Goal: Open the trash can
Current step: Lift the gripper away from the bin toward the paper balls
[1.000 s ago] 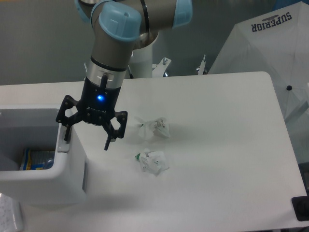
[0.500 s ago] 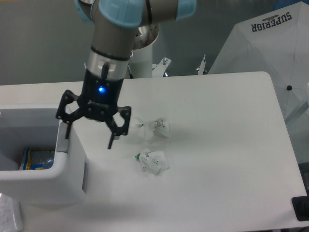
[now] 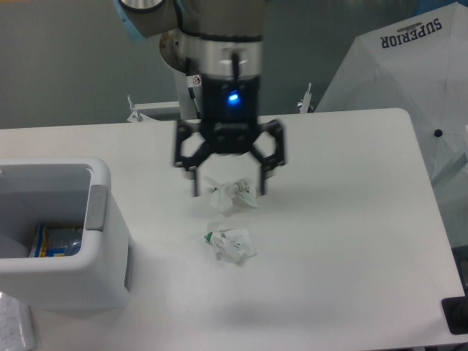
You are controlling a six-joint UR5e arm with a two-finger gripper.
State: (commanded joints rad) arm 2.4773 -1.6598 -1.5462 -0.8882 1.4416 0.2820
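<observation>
You are looking at a white table (image 3: 344, 219), two crumpled white wrappers lying on it, one (image 3: 232, 191) sitting nearer its back edge, the other (image 3: 231, 243) resting just in front, a white umbrella (image 3: 409, 66) printed SUPERIOR leaning beyond the table's right corner.

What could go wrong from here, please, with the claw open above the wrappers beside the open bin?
The open claw hangs directly over the upper wrapper; descending could crush or scatter it toward the lower wrapper. A leftward swing could knock the trash can, which stands at the table's left edge.
</observation>
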